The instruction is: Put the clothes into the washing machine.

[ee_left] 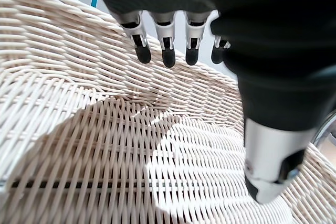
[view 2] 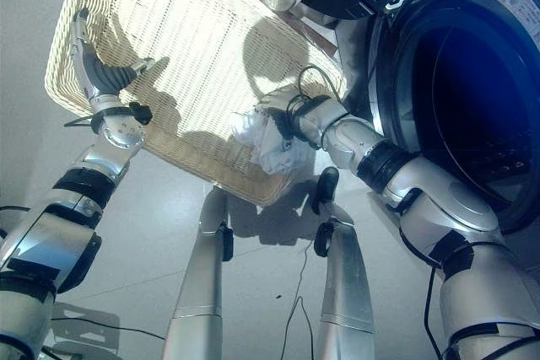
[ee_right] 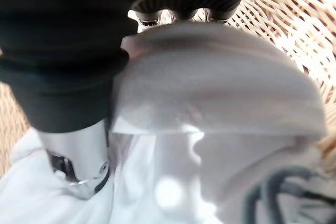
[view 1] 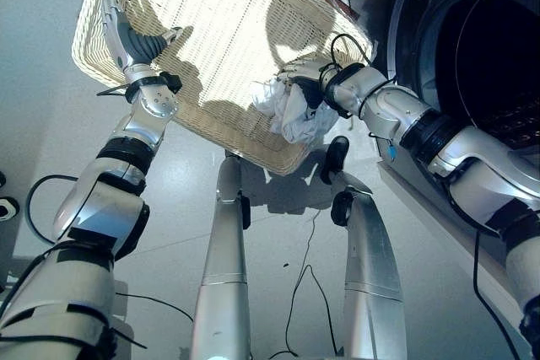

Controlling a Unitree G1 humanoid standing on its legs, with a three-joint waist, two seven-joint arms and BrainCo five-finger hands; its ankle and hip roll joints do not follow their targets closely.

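Cloth (view 1: 291, 111), white, sits bunched at frame centre inside the basket (view 1: 211, 6), right hand (view 1: 305, 73) open just over it; left hand (view 1: 126, 35) rests with fingers straight. Loose folds could snag the wicker rim on the way to the washing machine (view 1: 481, 48).

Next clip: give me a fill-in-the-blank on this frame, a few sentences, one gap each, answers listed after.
1. The right hand reaches for a ____ cloth.
2. The cloth sits at the near edge of the wicker ____.
3. The left hand is ____, with straight fingers over the basket.
4. The washer to the robot's right has its drum ____.

Missing words: white; basket; open; open
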